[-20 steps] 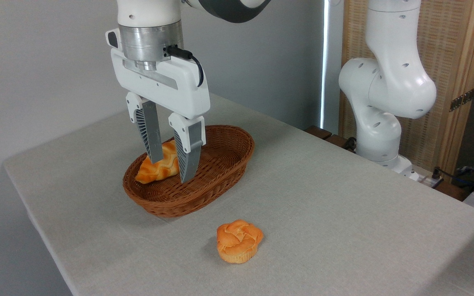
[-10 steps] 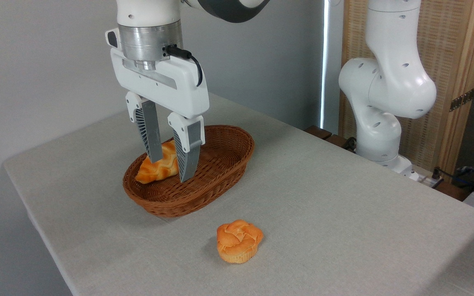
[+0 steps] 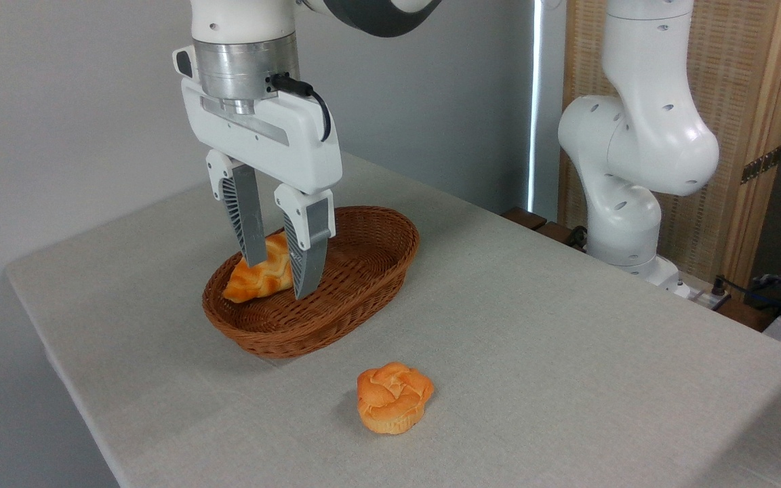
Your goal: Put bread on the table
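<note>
The gripper [image 3: 278, 278] hangs straight down over the left end of the oval brown wicker basket [image 3: 363, 285], its two ribbed grey fingers [image 3: 247, 220] wide open, one finger on each side of the loaf's right half. The bread is a braided loaf with an orange-gold crust; its tapered left tip points down toward the basket's left rim, so the loaf sits tilted, with the other end higher. The basket stands on the table [image 3: 567, 339], in the left half of the cloth-covered surface, nearer the far edge than the near one. A small round knotted bun [image 3: 394, 396] sits on the bare cloth between the basket and the table's near edge, apart from the basket and upright on its paler base. The arm's white base column [image 3: 634, 149] rises beyond the table's right far edge, in front of a woven wooden screen [image 3: 736, 102]. A plain grey wall fills the background behind the gripper.
</note>
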{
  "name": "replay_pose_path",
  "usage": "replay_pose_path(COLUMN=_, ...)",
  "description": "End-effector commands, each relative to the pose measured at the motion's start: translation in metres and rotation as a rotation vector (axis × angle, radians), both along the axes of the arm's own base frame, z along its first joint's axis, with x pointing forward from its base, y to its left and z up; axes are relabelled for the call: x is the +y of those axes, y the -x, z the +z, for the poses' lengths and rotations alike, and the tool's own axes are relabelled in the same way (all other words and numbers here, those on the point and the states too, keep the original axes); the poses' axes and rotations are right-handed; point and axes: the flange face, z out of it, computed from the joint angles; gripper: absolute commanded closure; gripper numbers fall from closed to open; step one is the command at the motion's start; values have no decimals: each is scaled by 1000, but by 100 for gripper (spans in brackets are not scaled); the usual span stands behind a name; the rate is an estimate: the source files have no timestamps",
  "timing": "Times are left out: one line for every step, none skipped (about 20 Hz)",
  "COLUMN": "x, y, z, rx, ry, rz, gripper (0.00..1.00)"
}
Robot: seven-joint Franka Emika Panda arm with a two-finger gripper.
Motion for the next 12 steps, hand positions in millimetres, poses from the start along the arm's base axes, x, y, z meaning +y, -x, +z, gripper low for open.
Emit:
replay_pose_path(x=-6, y=2, z=5, rx=3, ry=8, rz=-14, gripper=0)
replay_pose_path(x=-9, y=2, z=5, rx=4, ry=8, rz=-17, gripper=0)
replay_pose_path(x=-12, y=3, z=5, rx=4, ry=8, rz=-17, gripper=0)
replay_pose_path(x=-19, y=3, z=5, rx=6, ry=9, rz=-23, gripper=0)
replay_pose_path(x=-27, y=4, z=2, rx=10, ry=8, rz=-36, gripper=0)
replay_pose_path(x=-32, y=4, z=-1, rx=17, ry=9, rz=-31, gripper=0)
replay_pose_path(x=-36, y=4, z=-5, rx=26, ry=10, rz=-16, gripper=0)
replay_pose_path(x=-47, y=5, z=-8, rx=33, ry=11, rz=-10, gripper=0)
replay_pose_path(x=-56, y=5, z=-12, rx=41, ry=12, rz=-4, gripper=0)
replay_pose_path(x=-62, y=6, z=-15, rx=47, ry=11, rz=-2, gripper=0)
replay_pose_path(x=-68, y=7, z=-17, rx=52, ry=11, rz=-4, gripper=0)
replay_pose_path(x=-76, y=8, z=-21, rx=60, ry=10, rz=-8, gripper=0)
